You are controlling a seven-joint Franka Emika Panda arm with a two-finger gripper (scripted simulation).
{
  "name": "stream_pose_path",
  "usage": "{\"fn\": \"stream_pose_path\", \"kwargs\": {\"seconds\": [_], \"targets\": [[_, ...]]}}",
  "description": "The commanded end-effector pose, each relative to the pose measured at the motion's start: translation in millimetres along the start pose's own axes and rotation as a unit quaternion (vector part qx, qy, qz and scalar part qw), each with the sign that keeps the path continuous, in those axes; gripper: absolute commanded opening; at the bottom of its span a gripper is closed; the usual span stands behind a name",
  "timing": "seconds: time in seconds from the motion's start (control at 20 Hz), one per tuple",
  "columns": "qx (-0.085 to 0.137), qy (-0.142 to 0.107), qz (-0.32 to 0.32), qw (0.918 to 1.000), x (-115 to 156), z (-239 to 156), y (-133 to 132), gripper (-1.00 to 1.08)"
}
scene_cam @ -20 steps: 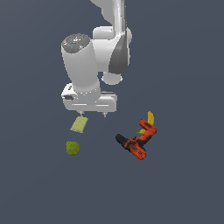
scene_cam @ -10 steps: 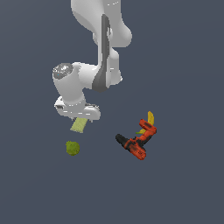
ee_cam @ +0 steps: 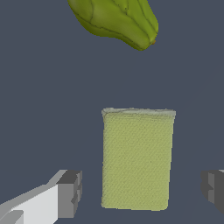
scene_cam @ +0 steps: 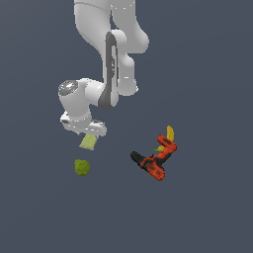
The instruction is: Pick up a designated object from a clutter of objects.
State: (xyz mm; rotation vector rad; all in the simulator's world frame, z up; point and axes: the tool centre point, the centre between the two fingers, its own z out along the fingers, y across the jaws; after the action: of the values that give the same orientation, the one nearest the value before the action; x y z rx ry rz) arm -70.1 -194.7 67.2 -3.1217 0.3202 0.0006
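The pale yellow-green pad (scene_cam: 89, 141) lies flat on the grey floor, partly hidden under my hand in the exterior view. In the wrist view the pad (ee_cam: 136, 159) lies between my two fingertips (ee_cam: 70, 193), which stand wide apart on either side and do not touch it. My gripper (ee_cam: 142, 190) is open and empty, low over the pad. The olive-green chayote squash (scene_cam: 82, 167) sits just beyond the pad and also shows in the wrist view (ee_cam: 117, 19). The red-and-black drill (scene_cam: 155, 162) and the small yellow curved piece (scene_cam: 170, 132) lie at the exterior view's right.
The grey floor (scene_cam: 207, 207) spreads all round. The white arm (scene_cam: 106, 64) rises above the pad toward the top of the exterior view.
The hand has dropped lower and shifted toward the exterior view's left, down over the pad. The arm's upper links have folded. The objects have not moved.
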Motion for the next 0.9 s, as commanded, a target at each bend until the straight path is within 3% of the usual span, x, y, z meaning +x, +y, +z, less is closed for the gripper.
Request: {"fn": "stream_pose_path", "kwargs": {"seconds": [0.0, 0.4, 0.85], "targets": [[-0.001, 0.000, 0.003, 1.0000, -3.3, 5.3, 5.0, 1.00], [-0.001, 0.000, 0.003, 1.0000, -4.5, 11.0, 6.0, 1.00], [-0.002, 0.000, 0.004, 1.0000, -5.6, 47.8, 6.7, 1.00]]}}
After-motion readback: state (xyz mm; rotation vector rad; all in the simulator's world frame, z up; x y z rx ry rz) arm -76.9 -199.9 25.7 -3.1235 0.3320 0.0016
